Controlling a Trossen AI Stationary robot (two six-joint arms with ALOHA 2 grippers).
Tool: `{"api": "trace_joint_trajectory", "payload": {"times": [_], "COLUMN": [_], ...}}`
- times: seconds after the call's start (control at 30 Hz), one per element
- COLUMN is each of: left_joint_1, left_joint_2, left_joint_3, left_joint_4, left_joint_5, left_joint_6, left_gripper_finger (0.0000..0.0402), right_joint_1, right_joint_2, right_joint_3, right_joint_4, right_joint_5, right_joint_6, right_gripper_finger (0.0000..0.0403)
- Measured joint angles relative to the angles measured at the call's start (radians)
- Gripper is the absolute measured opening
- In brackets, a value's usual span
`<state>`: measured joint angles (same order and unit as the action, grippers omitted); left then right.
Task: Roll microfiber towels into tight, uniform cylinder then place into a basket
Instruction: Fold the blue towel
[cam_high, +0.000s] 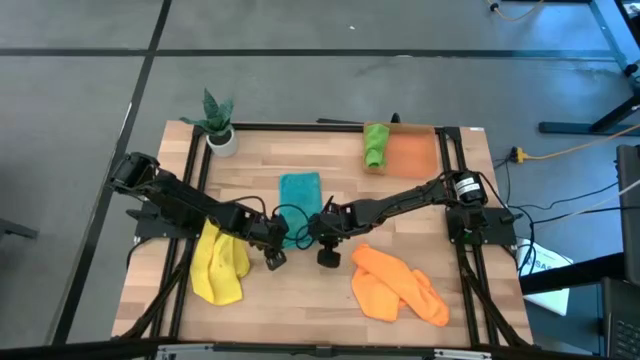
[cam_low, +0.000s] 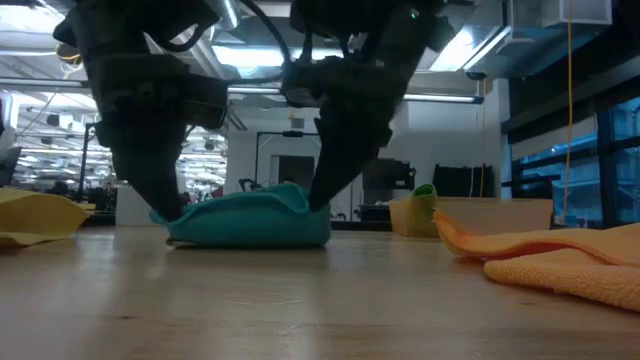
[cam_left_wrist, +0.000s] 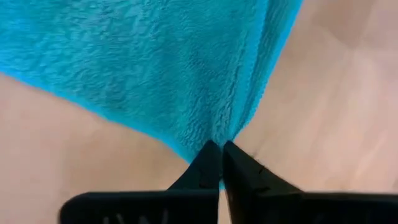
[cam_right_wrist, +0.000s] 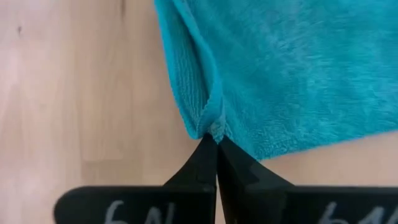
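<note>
I work in a lab-like industrial hall; beyond my wooden table (cam_high: 300, 290) I see ceiling strip lights (cam_low: 250, 55), exposed ducts, tall windows (cam_low: 575, 150); grey concrete floor (cam_high: 300, 40) with trailing cables (cam_high: 560, 150).

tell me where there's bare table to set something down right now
Free: bare wood between the plant and teal towel, and between the teal towel and the basket. Crowded: the near-centre, where both grippers pinch the teal towel between the yellow towel and orange towel.
</note>
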<state>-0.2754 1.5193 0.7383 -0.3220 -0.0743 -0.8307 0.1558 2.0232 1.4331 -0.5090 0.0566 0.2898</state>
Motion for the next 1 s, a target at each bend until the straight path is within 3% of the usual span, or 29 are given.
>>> {"api": "trace_joint_trajectory", "payload": {"times": [0.2,0.33,0.5,0.8,1.0], "left_joint_1": [0.026,0.036,0.035,0.027,0.052], "left_joint_2": [0.000,-0.004,-0.004,-0.004,-0.004], "left_joint_3": [0.000,0.009,0.070,0.098,0.099], "left_joint_4": [-0.004,-0.016,-0.098,-0.127,-0.163], "left_joint_5": [-0.017,-0.010,-0.015,-0.074,-0.079], "left_joint_6": [0.000,0.016,0.141,0.436,0.451], "left_gripper_finger": [0.0000,0.0000,0.0000,0.0000,0.0000], "right_joint_1": [-0.017,-0.024,-0.023,-0.036,-0.064], "right_joint_2": [0.000,-0.001,-0.001,-0.001,-0.001], "right_joint_3": [0.029,0.017,0.015,0.014,0.014], "right_joint_4": [-0.050,-0.061,-0.051,-0.055,-0.053], "right_joint_5": [0.017,-0.060,-0.156,-0.167,-0.155], "right_joint_6": [0.106,0.118,0.065,0.136,0.275], "right_gripper_finger": [0.0001,0.0002,0.0002,0.0004,0.0003]}}
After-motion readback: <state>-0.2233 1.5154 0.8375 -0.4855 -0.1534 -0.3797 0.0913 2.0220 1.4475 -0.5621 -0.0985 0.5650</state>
